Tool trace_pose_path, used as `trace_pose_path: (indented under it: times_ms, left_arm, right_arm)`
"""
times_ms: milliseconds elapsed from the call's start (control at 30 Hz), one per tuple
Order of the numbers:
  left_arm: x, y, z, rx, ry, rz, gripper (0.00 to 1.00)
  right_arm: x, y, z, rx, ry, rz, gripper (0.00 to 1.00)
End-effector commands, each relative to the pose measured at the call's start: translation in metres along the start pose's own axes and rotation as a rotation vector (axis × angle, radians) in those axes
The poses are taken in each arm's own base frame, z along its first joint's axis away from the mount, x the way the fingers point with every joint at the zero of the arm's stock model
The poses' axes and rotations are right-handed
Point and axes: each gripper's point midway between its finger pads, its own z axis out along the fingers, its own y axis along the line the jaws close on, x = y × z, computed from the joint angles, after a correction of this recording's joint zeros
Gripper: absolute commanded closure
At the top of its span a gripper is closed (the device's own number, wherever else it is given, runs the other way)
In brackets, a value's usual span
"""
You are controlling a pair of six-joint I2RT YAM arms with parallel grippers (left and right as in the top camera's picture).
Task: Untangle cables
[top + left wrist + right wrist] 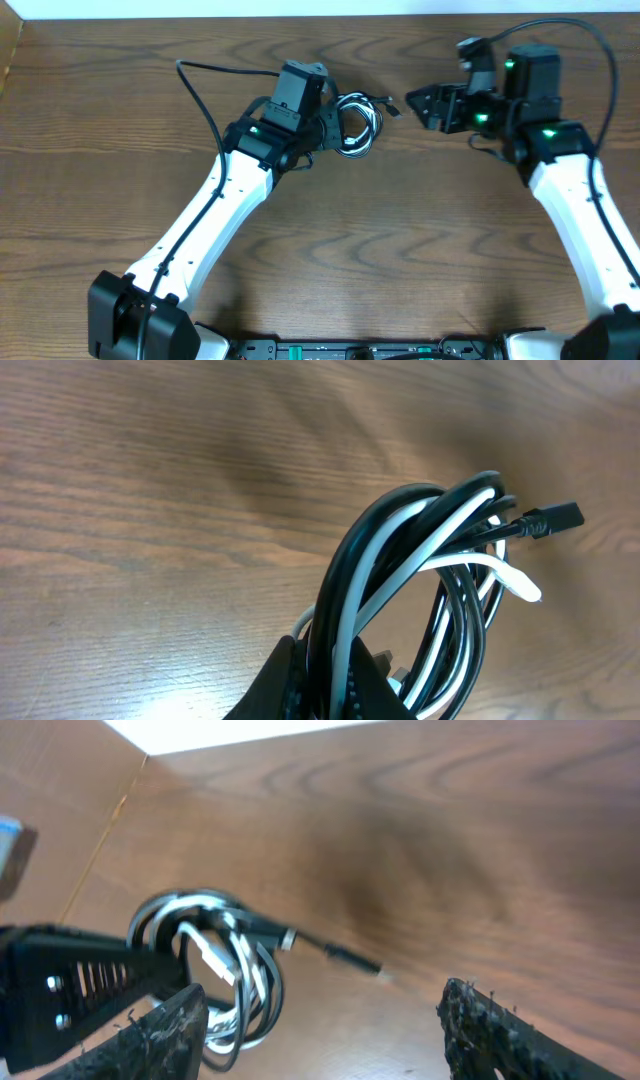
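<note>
Left gripper (330, 678) pinches the coiled bundle of black and white cables (405, 555). Right gripper (418, 102) hangs open just beside them.

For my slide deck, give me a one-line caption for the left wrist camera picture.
Left end effector gripping the coiled black and white cables, wooden table behind.

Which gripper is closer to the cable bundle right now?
Left. The left gripper is closed on the bundle, with the cords running between its fingers. The right gripper sits open beside it, not touching.
</note>
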Motion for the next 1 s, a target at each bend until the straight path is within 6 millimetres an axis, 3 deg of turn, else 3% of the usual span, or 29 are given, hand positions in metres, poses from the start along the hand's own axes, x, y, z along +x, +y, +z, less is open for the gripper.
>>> trace_pose_path:
  times_ms: [0,267,500,667,767,967]
  left_arm:
    - [-0.014,0.010,-0.005,-0.018,-0.035,-0.094,0.92]
    - [-0.020,0.021,-0.006,-0.032,-0.048,-0.139,0.92]
    - [-0.020,0.021,-0.006,-0.031,-0.047,-0.142,0.93]
    - [-0.020,0.021,-0.006,-0.031,-0.047,-0.159,0.93]
    - [-0.019,0.020,-0.006,-0.027,-0.045,-0.176,0.93]
    - [-0.020,0.019,-0.007,-0.024,-0.048,-0.175,0.93]
  right_arm:
    - [0.011,0.018,0.023,-0.063,0.057,0.050,0.31]
    - [0.032,0.049,0.060,-0.122,0.111,0.005,0.29]
    - [0.052,0.042,0.090,-0.044,0.150,0.079,0.28]
    - [0.060,0.023,0.107,0.028,0.158,0.146,0.28]
    - [0.063,0.002,0.114,0.122,0.144,0.159,0.31]
    - [0.073,-0.043,0.107,0.367,0.128,0.210,0.32]
